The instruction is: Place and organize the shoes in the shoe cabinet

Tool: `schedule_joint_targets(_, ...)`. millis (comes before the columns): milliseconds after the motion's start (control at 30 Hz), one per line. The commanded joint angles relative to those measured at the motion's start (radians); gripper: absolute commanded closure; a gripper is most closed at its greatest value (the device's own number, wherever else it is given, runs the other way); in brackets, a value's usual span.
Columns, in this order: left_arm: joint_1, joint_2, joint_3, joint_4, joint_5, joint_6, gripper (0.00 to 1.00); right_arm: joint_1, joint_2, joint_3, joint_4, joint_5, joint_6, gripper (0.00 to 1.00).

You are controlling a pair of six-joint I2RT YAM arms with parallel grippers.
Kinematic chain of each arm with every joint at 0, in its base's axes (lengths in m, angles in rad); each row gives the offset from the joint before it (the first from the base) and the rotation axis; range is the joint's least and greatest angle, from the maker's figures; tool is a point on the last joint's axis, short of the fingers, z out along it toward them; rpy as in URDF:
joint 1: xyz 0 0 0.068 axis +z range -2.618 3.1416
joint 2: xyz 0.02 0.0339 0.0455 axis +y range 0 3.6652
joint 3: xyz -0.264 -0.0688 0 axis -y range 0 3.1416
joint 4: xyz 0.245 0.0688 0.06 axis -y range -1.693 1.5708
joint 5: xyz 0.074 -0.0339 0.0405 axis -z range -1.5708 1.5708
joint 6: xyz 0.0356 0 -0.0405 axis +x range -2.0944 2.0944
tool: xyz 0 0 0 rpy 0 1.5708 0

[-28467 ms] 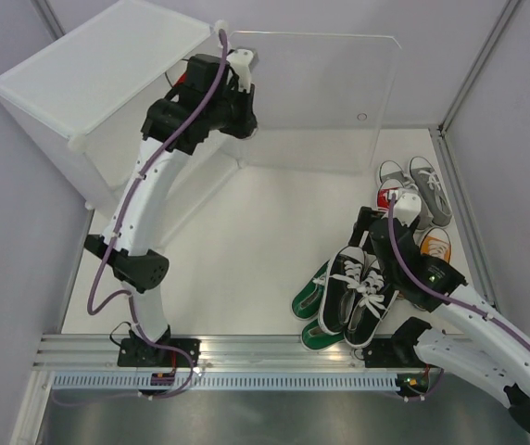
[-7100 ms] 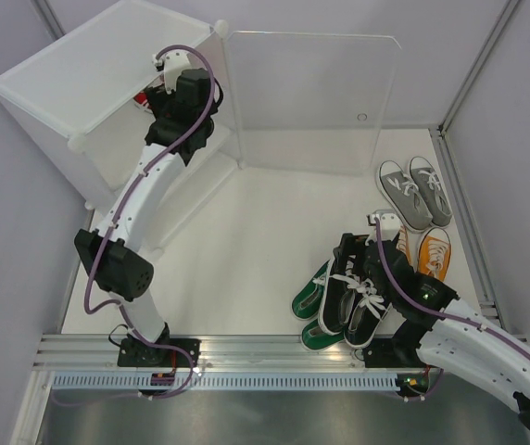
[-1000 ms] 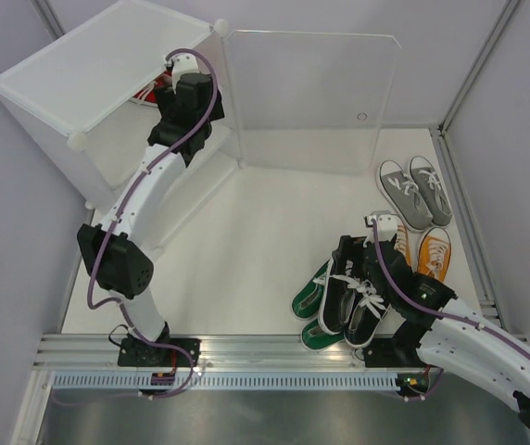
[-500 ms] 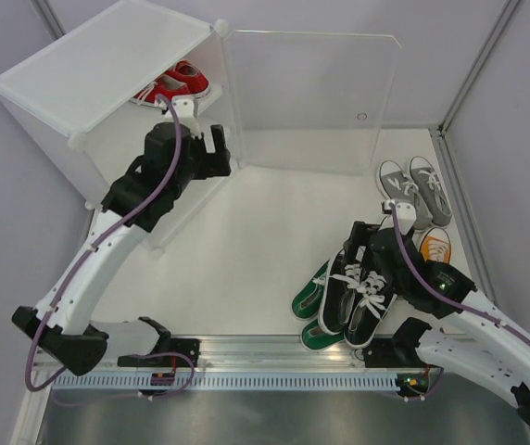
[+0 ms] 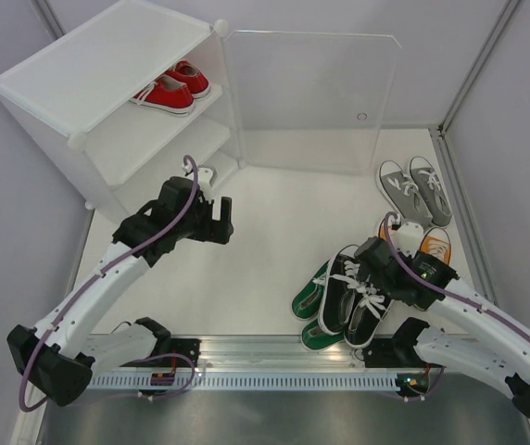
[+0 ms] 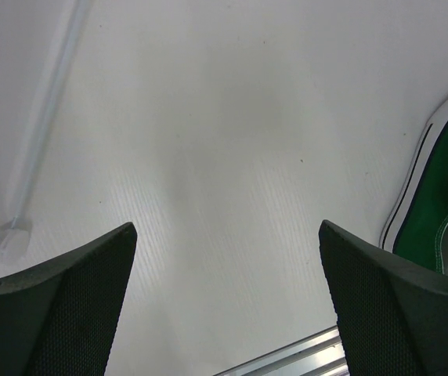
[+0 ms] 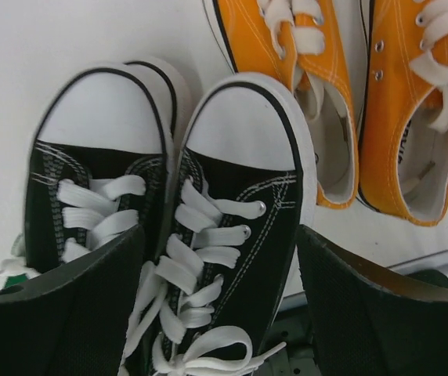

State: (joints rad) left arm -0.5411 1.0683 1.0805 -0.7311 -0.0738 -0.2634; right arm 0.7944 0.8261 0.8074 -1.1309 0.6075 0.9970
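Red shoes [image 5: 170, 85] sit side by side on the top shelf of the cabinet [image 5: 89, 74], which stands at 10 o'clock on the table [image 5: 274, 222] with its door [image 5: 311, 102] swung open. My left gripper [image 5: 217, 220] hangs over bare table near the cabinet, fingers [image 6: 59, 313] wide apart and holding nothing. At 4 o'clock my right gripper [image 5: 367, 267] is low over the black shoes [image 5: 356, 298], jaws apart; I cannot tell if the pads touch. Green shoes [image 5: 309, 298] lie partly under the black pair, on its 9 o'clock side. Orange shoes [image 5: 432, 248] are at its 2 o'clock, grey shoes [image 5: 415, 190] further, at 1 o'clock.
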Motion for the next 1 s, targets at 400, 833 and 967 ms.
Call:
schedule_joint_targets(400, 0.001, -0.045, -0.171, 0.193, 0.085, 0.098, 0.00, -0.138, 0.030, -0.139, 0.052, -0.097, 0.126, 0.30)
schedule_joint_targets(833, 0.001, -0.076, -0.202, 0.199, 0.025, 0.104, 0.00, -0.161, 0.130, -0.171, 0.189, -0.204, 0.066, 0.82)
schedule_joint_targets(967, 0.001, -0.074, -0.200, 0.203, 0.025, 0.102, 0.00, -0.161, 0.123, -0.073, 0.134, -0.143, 0.022, 0.99)
